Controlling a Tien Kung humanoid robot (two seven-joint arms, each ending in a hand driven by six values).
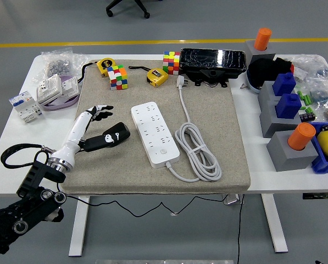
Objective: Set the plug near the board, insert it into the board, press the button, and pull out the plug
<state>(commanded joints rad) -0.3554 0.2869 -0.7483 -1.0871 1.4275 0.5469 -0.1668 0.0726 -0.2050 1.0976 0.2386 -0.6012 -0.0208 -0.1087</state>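
Note:
A white power strip lies lengthwise in the middle of the grey mat, with its round button near the close end. Its white cable is coiled to the right and ends in a white plug at the back. A black plug with white marks lies on the mat left of the strip. My left hand reaches in from the lower left and sits just behind and left of the black plug. Its fingers are spread and hold nothing.
Two colour cubes, two yellow tape measures and a black box line the mat's back edge. Grey blocks with orange cylinders and blue blocks stand on the right. White electrical parts and bags lie at the left.

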